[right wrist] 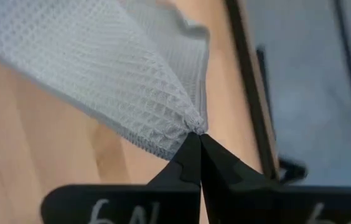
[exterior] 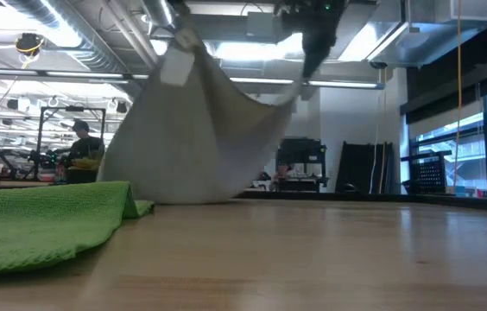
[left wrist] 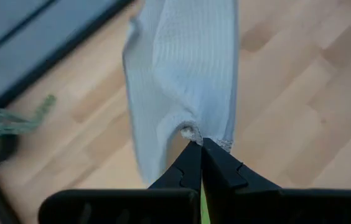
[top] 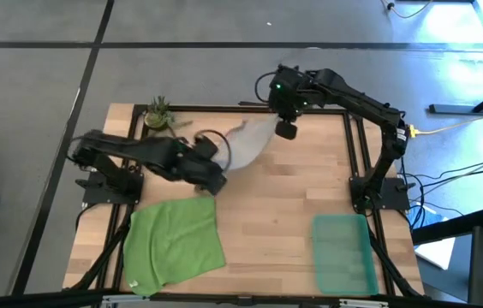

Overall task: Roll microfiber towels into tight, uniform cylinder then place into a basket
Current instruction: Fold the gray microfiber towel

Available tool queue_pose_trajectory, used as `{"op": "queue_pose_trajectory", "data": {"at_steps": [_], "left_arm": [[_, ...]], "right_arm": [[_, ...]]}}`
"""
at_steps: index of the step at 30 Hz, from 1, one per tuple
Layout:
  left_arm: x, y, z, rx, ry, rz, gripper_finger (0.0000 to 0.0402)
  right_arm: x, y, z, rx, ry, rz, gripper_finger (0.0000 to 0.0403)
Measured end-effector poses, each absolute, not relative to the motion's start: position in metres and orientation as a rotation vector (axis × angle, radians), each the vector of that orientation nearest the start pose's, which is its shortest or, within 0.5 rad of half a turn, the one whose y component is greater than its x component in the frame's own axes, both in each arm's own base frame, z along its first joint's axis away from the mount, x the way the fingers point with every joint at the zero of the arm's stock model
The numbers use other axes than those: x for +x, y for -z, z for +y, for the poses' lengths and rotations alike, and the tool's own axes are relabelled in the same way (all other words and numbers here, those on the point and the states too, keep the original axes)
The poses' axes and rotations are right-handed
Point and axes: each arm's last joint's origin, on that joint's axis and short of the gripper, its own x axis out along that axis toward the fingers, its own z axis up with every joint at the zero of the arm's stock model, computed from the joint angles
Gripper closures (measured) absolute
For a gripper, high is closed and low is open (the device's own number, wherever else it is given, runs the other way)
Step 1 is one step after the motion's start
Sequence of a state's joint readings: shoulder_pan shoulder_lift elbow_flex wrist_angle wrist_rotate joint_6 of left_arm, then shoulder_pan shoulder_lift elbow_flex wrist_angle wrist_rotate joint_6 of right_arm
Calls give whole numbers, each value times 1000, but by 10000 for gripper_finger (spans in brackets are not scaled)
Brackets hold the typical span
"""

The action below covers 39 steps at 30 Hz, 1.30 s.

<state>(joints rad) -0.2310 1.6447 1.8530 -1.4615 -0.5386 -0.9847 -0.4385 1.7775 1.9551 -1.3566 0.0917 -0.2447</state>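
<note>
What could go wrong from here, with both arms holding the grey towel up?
1. Left gripper and right gripper each pinch only a corner tip of the grey towel; either could slip.
2. The towel sags to the table near the green towel, so lowering may bunch or overlap them.

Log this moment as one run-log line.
left gripper: shut on grey towel | right gripper: shut on grey towel, lifted | green towel: flat | basket: holds no towel

Bare wood lies open between the green towel (top: 175, 245) and the basket (top: 344, 254).
</note>
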Motion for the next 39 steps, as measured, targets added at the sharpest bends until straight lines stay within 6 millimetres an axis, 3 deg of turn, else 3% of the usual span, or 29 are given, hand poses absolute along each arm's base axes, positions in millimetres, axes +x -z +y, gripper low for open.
{"op": "queue_pose_trajectory", "data": {"at_steps": [3, 7, 15, 30, 34, 39], "left_arm": [[315, -367, -60, -401, -719, 933, 402], [342, -334, -68, -414, -653, 977, 402], [361, -285, -74, -422, -642, 1135, 402], [401, -231, -75, -504, -453, 1226, 402], [407, -226, -77, -526, -387, 1234, 401], [408, -226, -69, -598, -425, 1229, 399]], "right_arm": [[307, -362, -147, 11, 308, 1275, 402], [308, -328, -146, 52, 277, 1371, 402], [288, -272, -137, 131, 273, 1529, 402], [262, -214, -114, 178, 240, 1707, 397], [255, -203, -111, 185, 229, 1749, 399], [252, -196, -109, 205, 210, 1763, 390]]}}
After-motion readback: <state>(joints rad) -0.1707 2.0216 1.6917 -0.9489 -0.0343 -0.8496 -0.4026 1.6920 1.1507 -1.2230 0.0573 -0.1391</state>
